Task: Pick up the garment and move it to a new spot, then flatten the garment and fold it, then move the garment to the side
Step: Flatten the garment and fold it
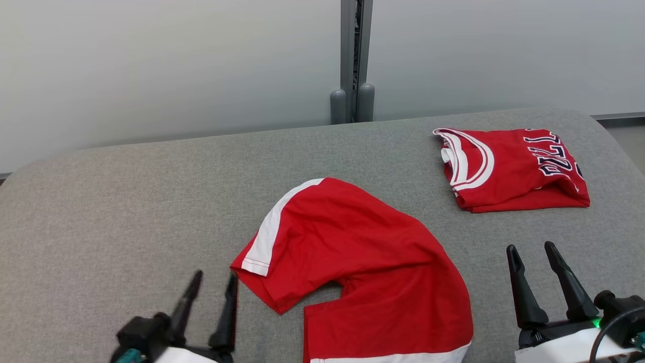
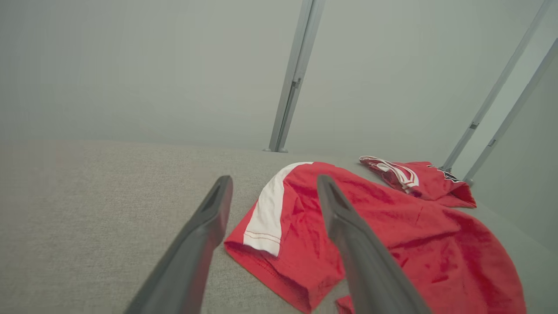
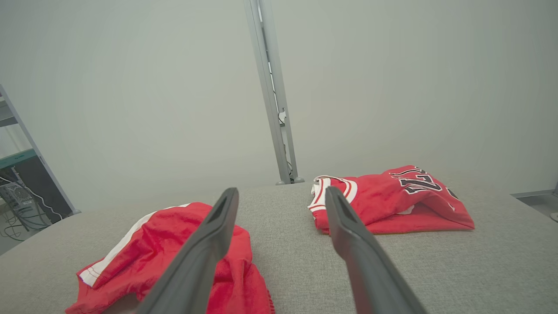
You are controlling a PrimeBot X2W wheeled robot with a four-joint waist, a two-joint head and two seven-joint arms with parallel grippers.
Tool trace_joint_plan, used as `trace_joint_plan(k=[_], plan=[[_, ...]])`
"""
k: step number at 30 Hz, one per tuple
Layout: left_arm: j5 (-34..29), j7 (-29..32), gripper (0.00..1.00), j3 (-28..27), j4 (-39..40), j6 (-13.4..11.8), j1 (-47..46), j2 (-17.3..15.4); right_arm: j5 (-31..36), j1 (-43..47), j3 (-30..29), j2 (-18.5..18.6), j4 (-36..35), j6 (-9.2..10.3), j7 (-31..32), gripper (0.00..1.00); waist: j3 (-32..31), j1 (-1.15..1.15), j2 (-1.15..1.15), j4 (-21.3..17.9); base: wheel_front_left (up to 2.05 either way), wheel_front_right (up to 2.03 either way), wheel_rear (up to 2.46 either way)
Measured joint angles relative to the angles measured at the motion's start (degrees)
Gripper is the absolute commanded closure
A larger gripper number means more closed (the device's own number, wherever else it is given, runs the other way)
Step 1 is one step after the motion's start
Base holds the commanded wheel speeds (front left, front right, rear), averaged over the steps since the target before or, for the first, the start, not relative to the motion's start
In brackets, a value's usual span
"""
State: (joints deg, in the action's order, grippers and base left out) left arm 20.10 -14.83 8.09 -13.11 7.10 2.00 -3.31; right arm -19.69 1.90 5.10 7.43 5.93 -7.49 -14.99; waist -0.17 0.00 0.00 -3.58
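The garment (image 1: 363,252), red shorts with a white side stripe, lies loosely spread and rumpled at the front middle of the grey fabric table (image 1: 126,212). My left gripper (image 1: 215,276) hovers open just left of the stripe's hem, with nothing between its fingers. In the left wrist view the garment (image 2: 414,235) spreads ahead and to the right of the open left gripper (image 2: 274,181). My right gripper (image 1: 530,247) stands open and empty to the garment's right. In the right wrist view the garment (image 3: 148,248) lies at lower left, partly behind the right gripper (image 3: 281,191).
A folded red jersey (image 1: 514,171) with white trim and dark lettering rests at the back right of the table; it also appears as the jersey (image 2: 427,181) and the jersey (image 3: 392,200). A grey post (image 1: 352,60) stands behind the table against a pale wall.
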Motion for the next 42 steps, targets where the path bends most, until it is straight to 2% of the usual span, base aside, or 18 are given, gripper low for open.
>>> trace_joint_plan(k=[3, 6, 14, 19, 23, 27, 28, 29, 30, 31, 35, 37, 39, 42], plan=[[1.43, 2.67, 0.0, 2.61, -2.18, 0.14, 0.16, -0.03, 0.0, 0.01, -0.08, -0.01, 0.0, 0.0, 0.0, 0.0, 0.05, 0.0, 0.0, -0.05, 0.0, 0.0, 0.0], [4.8, 8.86, 0.0, 7.9, -3.8, 0.16, 0.2, -0.32, 0.0, 0.01, -0.33, 0.05, -0.03, 0.0, 0.0, 0.0, 0.14, 0.0, 0.0, -0.1, 0.0, 0.0, 0.0], [17.19, 25.37, 0.0, 17.61, -0.03, 0.32, 0.35, -3.49, 0.02, -0.02, -0.82, 0.11, -0.2, 0.0, 0.0, 0.0, 0.38, 0.0, 0.0, -0.5, 0.0, 0.0, 0.0], [22.85, 34.0, 0.0, 19.24, 1.92, 0.3, 1.4, -4.67, 0.02, -0.24, -0.93, 0.07, -0.32, 0.0, 0.0, 0.0, 0.78, 0.0, 0.0, -1.17, 0.0, 0.0, 0.0], [23.58, 37.28, 0.0, 19.31, 0.49, -0.64, 1.04, -5.38, 0.05, -1.22, -0.65, -0.15, -0.38, 0.0, 0.0, 0.0, 1.6, 0.0, 0.0, -1.82, 0.0, 0.0, 0.0], [25.35, 38.1, 0.0, 20.37, 0.04, -0.49, -0.79, -4.32, 0.08, -1.48, -0.57, -0.29, -0.51, 0.0, 0.0, 0.0, 2.47, 0.0, 0.0, -2.36, 0.0, 0.0, 0.0], [25.44, 38.07, 0.07, 20.78, 0.05, -0.32, -1.18, -4.15, 0.1, -1.62, -0.54, -0.32, -0.49, 0.0, 0.0, 0.0, 2.66, 0.0, 0.0, -2.46, 0.0, 0.0, 0.0], [25.55, 37.75, 0.51, 20.87, 0.08, -0.16, -1.53, -3.86, 0.12, -1.75, -0.52, -0.34, -0.51, 0.0, 0.0, 0.0, 2.82, 0.0, 0.0, -2.56, 0.0, 0.0, 0.0], [25.87, 37.47, 0.8, 21.02, -0.03, -0.1, -1.97, -3.79, 0.18, -1.9, -0.49, -0.37, -0.49, 0.0, 0.0, 0.0, 2.99, 0.0, 0.0, -2.64, 0.0, 0.0, 0.0], [26.01, 37.49, 1.0, 21.23, -0.3, -0.09, -2.43, -3.86, 0.18, -2.03, -0.47, -0.41, -0.48, 0.0, 0.0, 0.0, 3.11, 0.0, 0.0, -2.71, 0.0, 0.0, 0.0], [26.03, 35.65, 1.0, 21.31, -0.91, -0.02, -3.44, -4.86, 0.23, -2.35, -0.36, -0.56, -0.23, 0.0, 0.0, 0.0, 2.88, 0.0, 0.0, -2.78, 0.0, 0.0, 0.0], [26.05, 33.32, 1.0, 19.3, -0.33, -0.05, -3.77, -5.65, 0.29, -2.33, -0.42, -0.62, -0.19, 0.0, 0.0, 0.0, 2.65, 0.0, 0.0, -2.71, 0.0, 0.0, 0.0], [25.62, 29.88, 1.0, 15.17, 1.14, -1.82, -4.54, -8.38, 0.34, -1.96, -0.68, -0.57, -0.23, 0.0, 0.0, 0.0, 2.33, 0.0, 0.0, -2.33, 0.0, 0.0, 0.0], [25.26, 28.05, 1.0, 11.41, 1.88, -3.75, -4.75, -11.26, 0.34, -1.64, -0.73, -0.51, -0.21, 0.0, 0.0, 0.0, 2.16, 0.0, 0.0, -1.85, 0.0, 0.0, 0.0]])
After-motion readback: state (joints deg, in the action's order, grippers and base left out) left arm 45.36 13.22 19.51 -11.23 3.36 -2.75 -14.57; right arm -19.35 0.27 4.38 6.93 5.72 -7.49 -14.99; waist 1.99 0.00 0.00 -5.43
